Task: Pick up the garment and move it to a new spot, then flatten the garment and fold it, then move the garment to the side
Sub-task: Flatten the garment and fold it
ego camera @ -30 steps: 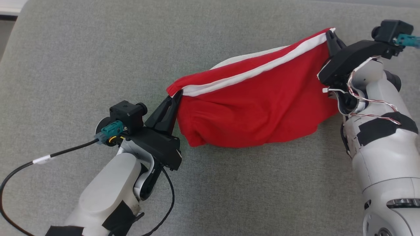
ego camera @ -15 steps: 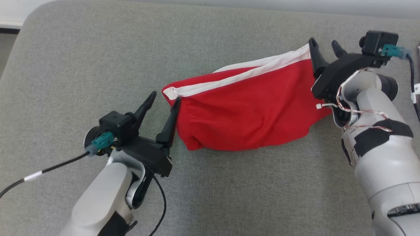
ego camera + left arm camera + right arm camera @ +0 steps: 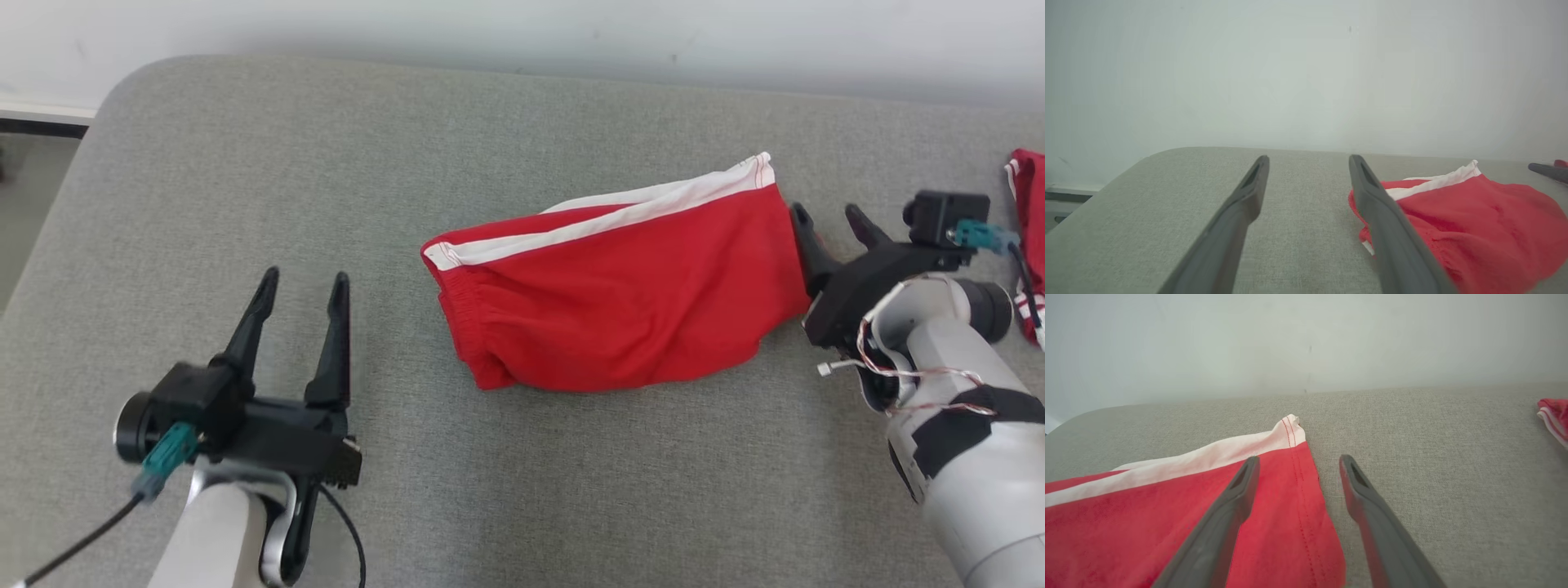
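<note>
Garment (image 3: 620,310): one red piece with a white band, lying mid-surface.
Two grippers, left gripper (image 3: 304,278) and right gripper (image 3: 824,212), jaws apart, empty; one second red cloth (image 3: 1030,212) far right; grey fabric surface (image 3: 245,163), pale wall (image 3: 522,33).

My head camera looked forward and down from above onto the grey pad (image 3: 245,180). It stood far enough back to take in the left gripper (image 3: 305,278), the right gripper (image 3: 824,211) and the whole garment (image 3: 620,314). My left wrist camera sat low over the pad, facing the wall (image 3: 1306,73) along its fingers (image 3: 1241,220), with the garment at its right. My right wrist camera sat close over the garment's hemmed end, also facing the wall. All three views shared the garment.
</note>
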{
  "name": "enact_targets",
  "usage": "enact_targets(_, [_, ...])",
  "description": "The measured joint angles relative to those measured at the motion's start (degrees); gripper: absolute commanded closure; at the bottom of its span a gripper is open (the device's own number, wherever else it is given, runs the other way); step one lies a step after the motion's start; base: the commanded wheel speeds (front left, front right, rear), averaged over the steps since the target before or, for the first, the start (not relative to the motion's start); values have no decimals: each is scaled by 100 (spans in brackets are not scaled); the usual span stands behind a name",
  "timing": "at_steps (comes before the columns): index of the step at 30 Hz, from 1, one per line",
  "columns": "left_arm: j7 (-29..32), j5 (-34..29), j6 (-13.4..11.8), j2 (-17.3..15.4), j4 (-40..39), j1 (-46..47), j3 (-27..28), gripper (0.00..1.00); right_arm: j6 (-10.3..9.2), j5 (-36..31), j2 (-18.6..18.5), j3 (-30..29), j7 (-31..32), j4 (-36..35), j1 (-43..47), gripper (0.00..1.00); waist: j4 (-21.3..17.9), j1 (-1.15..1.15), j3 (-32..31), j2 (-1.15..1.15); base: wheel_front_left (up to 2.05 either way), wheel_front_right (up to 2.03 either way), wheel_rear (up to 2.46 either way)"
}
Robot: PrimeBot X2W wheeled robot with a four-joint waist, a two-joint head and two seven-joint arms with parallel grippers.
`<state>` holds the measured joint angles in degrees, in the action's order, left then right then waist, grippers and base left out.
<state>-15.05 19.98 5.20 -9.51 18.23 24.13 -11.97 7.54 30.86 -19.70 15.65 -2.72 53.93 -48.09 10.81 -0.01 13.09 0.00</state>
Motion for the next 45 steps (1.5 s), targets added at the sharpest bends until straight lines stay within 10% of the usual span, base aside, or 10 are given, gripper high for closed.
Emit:
enact_targets(18, [0,-933,92,515,-802,-1358,875,0,0,141,-66,127,-78,1017,194,0,263,0,-65,0,0,0,0])
enact_targets(19, [0,-943,94,532,-808,-1380,892,0,0,186,-24,129,-73,1053,195,87,265,0,-74,0,0,0,0])
enact_targets(20, [0,-956,113,549,-813,-1392,912,0,0,203,10,141,-34,1070,195,100,266,0,-84,0,0,0,0])
enact_targets(45, [0,-1250,193,625,-909,-2061,1245,0,0,1969,-412,335,-123,-1415,2618,100,-289,0,-844,0,0,0,0])
